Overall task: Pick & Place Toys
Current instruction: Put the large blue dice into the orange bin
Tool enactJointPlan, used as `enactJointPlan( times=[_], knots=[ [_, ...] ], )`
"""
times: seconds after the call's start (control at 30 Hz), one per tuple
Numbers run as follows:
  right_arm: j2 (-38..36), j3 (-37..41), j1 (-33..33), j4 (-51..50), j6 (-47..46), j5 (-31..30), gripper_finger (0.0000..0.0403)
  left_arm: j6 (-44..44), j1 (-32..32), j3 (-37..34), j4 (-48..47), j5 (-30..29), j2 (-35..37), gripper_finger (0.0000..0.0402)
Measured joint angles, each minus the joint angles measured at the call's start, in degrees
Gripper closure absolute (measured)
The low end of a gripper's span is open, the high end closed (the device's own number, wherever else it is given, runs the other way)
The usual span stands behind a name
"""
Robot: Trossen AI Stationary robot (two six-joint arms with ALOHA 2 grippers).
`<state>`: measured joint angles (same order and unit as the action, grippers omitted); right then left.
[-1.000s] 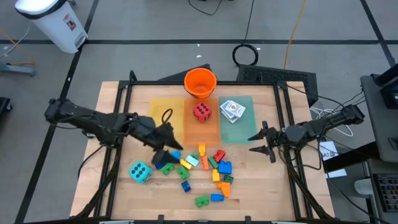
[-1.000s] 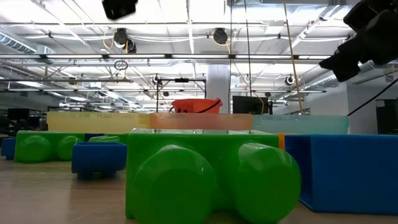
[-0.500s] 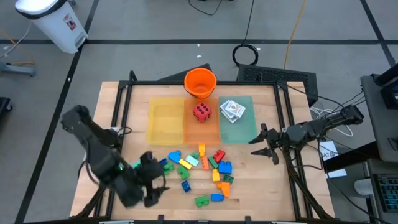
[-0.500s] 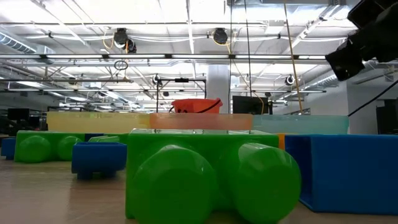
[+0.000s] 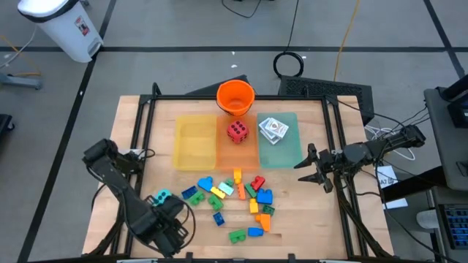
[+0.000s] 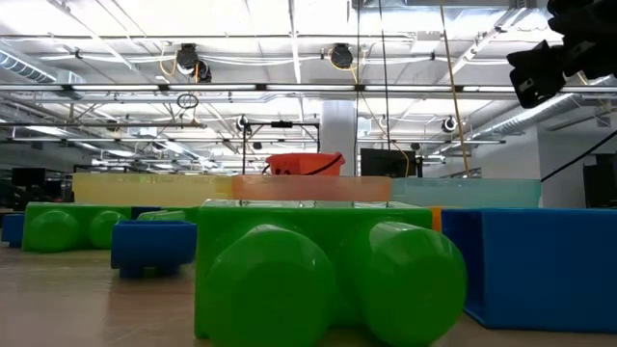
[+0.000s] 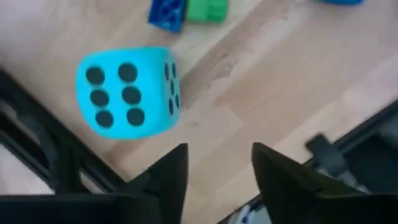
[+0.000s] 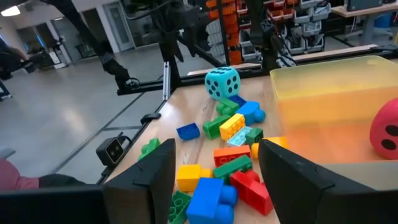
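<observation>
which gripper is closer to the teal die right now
Left. The left gripper hangs open right beside the teal die near the table's front left corner; the right gripper, also open, waits across the brick pile by the green tray.

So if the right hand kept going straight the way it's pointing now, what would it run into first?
The right hand, open, points across the table toward the loose bricks. Judging by its wrist view, the first thing would probably be the blue brick at the near edge of the pile, though depth is unclear.

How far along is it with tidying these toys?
Early. Done: red die sits in the orange tray, card packs in the green tray. In hand: nothing; the left hand hovers open by the teal die. Left: the scattered bricks. Right hand waits open.
</observation>
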<state>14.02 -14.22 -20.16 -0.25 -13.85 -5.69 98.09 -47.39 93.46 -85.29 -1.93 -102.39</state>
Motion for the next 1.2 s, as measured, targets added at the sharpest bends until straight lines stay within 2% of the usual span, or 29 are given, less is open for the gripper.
enactJointPlan(
  times=[0.1, 0.2, 0.33, 0.43, 0.53, 0.73, 0.83, 0.97, 1.2],
  knots=[
    [0.00, 0.00, 0.00, 0.71, 0.16, 0.02, 0.0207, 4.33, -0.50, -0.16, 2.66, -2.37, -0.05, 0.0258],
    [0.00, 0.00, 0.00, 1.05, 0.44, 0.05, 0.0207, 1.80, -0.25, -0.18, 4.10, -4.42, -0.07, 0.0279],
    [0.00, 0.00, 0.00, 1.16, 1.79, 1.86, 0.0207, 4.22, 0.85, -0.18, 2.99, -1.44, -0.07, 0.0279],
    [0.00, 0.00, 0.00, 1.31, 2.65, 3.28, 0.0207, 5.11, 2.11, -0.20, 0.98, 2.02, -0.81, 0.0246],
    [0.00, 0.00, 0.02, 1.31, 3.22, 4.44, 0.0207, 6.03, 2.51, -0.25, -1.92, 3.40, -2.46, 0.0189],
    [0.00, 0.00, 0.01, 1.29, 4.47, 4.50, 0.0207, -1.82, 2.47, -1.01, -3.96, 2.57, -7.18, 0.0059],
    [0.00, 0.00, 0.02, 1.31, 4.89, 4.50, 0.0207, -2.43, 2.66, -1.01, -4.57, 2.47, -9.97, 0.0020],
    [0.00, 0.00, 0.02, 1.31, 4.92, 4.50, 0.0207, -4.58, 2.75, -1.01, -4.60, 6.23, -13.89, 0.0006],
    [0.00, 0.00, 0.02, 1.73, 4.85, 4.50, 0.0207, -3.82, 3.20, -0.97, -5.25, 7.08, -17.15, 0.0027]
  ],
)
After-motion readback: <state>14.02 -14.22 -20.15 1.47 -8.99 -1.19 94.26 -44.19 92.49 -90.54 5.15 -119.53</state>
